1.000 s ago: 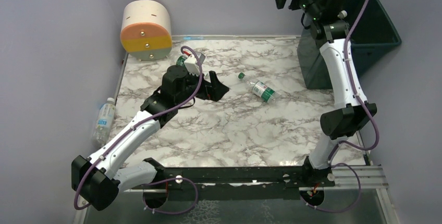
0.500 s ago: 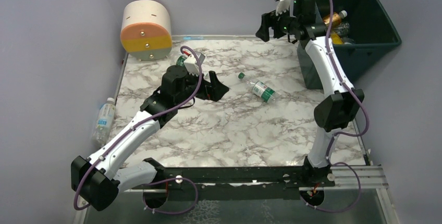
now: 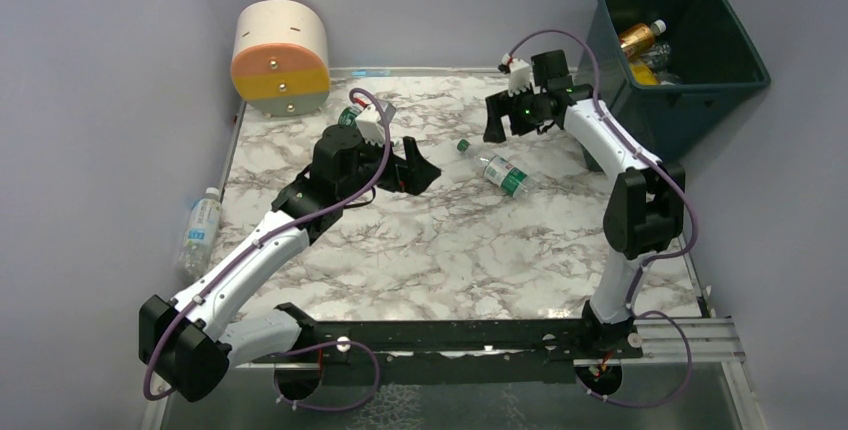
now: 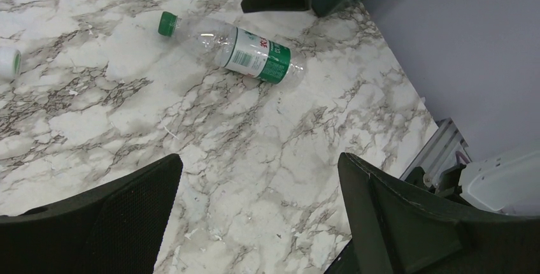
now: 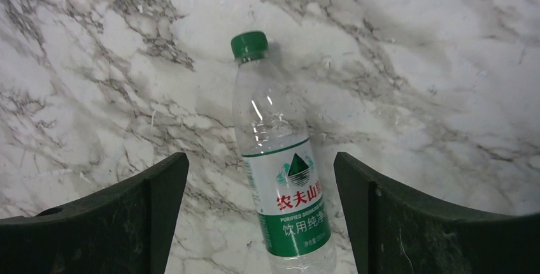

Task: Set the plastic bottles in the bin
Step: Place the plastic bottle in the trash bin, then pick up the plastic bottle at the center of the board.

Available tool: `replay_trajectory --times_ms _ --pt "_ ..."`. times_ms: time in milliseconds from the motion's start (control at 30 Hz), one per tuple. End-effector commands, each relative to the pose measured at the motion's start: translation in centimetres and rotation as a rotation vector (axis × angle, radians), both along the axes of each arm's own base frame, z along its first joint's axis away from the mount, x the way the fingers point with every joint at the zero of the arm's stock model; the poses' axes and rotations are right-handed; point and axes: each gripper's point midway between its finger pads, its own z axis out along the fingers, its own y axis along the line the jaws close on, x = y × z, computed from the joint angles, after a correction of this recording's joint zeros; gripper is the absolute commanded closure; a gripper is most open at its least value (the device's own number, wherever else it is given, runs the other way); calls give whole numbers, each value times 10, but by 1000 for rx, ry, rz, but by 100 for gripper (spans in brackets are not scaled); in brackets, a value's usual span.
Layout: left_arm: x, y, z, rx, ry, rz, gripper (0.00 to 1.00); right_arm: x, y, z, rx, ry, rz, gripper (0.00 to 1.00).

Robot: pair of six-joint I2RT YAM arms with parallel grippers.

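Note:
A clear plastic bottle (image 3: 498, 171) with a green cap and green label lies on its side mid-table; the left wrist view has it ahead (image 4: 245, 50). My right gripper (image 3: 500, 122) hovers open just above it, and in the right wrist view the bottle (image 5: 283, 185) lies between the spread fingers (image 5: 261, 159), untouched. My left gripper (image 3: 415, 168) is open and empty (image 4: 261, 159), left of that bottle. The dark teal bin (image 3: 745, 75) stands at the back right with bottles (image 3: 640, 40) inside. Another bottle (image 3: 200, 228) lies off the table's left edge. A green-capped one (image 3: 349, 116) peeks from behind the left arm.
A round cream, orange and yellow drum (image 3: 280, 55) sits at the back left corner. The bin's wall stands close behind the right arm. The metal base rail (image 3: 480, 335) runs along the near edge.
My right arm swung from over the bin down and left to the table, ending over the green-label bottle. The left arm stayed put.

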Motion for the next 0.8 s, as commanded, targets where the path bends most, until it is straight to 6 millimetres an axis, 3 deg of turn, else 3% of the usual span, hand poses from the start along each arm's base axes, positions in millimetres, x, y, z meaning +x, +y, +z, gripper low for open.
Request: replay_trajectory --times_ms 0,467,767 --pt "1 -8 14 -41 -25 -32 1 -5 5 4 11 -52 -6 13" --pt "-2 -5 16 -55 -25 -28 1 -10 15 -84 -112 84 10 14" --pt "-5 -3 14 -56 -22 -23 1 -1 8 -103 -191 79 -45 14"
